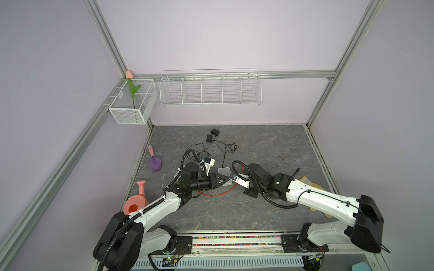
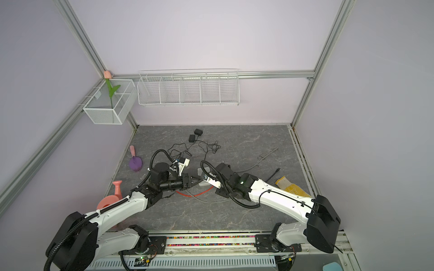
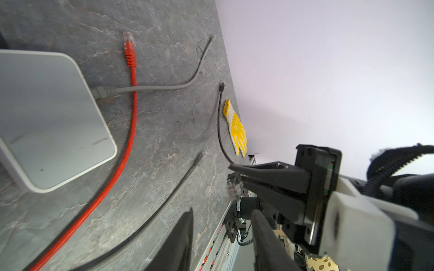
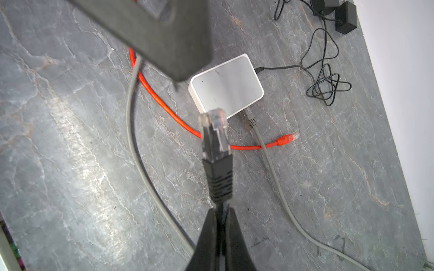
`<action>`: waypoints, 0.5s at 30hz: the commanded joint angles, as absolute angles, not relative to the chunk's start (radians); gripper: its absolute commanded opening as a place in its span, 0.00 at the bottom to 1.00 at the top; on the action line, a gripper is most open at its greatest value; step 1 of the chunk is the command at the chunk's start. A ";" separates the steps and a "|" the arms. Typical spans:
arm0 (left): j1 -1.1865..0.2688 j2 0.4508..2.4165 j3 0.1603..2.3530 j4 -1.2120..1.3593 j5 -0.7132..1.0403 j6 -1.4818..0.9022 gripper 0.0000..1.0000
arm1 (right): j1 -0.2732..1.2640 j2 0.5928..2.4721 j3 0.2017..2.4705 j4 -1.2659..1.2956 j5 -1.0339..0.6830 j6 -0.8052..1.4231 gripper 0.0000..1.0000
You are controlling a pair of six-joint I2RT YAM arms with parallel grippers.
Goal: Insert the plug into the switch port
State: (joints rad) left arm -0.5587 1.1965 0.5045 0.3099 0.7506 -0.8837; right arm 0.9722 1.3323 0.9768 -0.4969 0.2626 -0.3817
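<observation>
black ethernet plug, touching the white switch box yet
Apart. The left wrist view shows grey tabletop between the black ethernet plug and the white rectangular switch box.

Black plug, white switch, red cable, grey marbled tabletop.

A purple scoop with a pink handle lies near the table's left edge, with a pink watering can closer to the front. On the left wall a white mesh basket holds a pink tulip standing upright. A white wire rack hangs on the back wall. A yellow glove lies flat by the right edge.
</observation>
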 commanded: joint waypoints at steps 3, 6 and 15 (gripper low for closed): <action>-0.605 1.235 0.544 0.390 0.783 -0.924 0.43 | 0.987 1.295 0.959 -0.466 0.311 -0.370 0.07; -0.622 1.258 0.540 0.409 0.771 -0.937 0.43 | 0.994 1.292 0.961 -0.459 0.317 -0.371 0.07; -0.622 1.273 0.558 0.427 0.764 -0.957 0.43 | 1.023 1.292 0.964 -0.460 0.332 -0.377 0.07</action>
State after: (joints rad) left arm -0.6201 1.2663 0.5213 0.3946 0.7635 -0.9390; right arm 1.0107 1.3128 0.9737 -0.4732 0.3149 -0.3817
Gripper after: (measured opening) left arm 0.430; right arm 0.078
